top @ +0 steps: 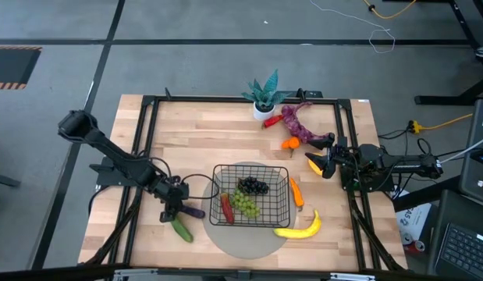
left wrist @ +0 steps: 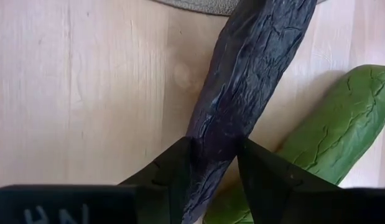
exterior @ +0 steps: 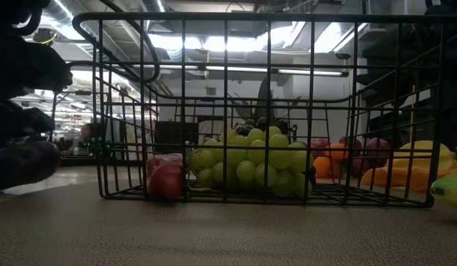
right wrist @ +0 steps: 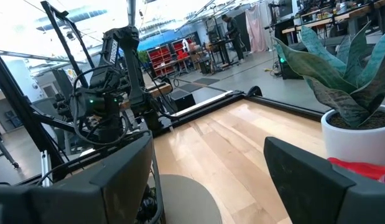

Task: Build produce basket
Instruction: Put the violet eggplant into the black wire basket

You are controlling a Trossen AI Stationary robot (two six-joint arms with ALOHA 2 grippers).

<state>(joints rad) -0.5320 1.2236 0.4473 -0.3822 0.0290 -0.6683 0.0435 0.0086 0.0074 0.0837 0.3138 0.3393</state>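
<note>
Grapes and a red pepper are already in the basket (top: 282, 204), left hand (left wrist: 212, 163) is pinching the eggplant (left wrist: 248, 81) right beside the cucumber (left wrist: 323, 134), right hand (top: 325, 163) waits wide open, rest remains on the bench.

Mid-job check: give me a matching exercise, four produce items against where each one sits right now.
Items:
1. green grapes
2. banana
3. eggplant
4. cucumber

Places:
A. on the table, right of the basket
B. between the left pincer fingers
C. inside the basket
D. on the table beside the eggplant

Pairs: 1-C, 2-A, 3-B, 4-D
</note>
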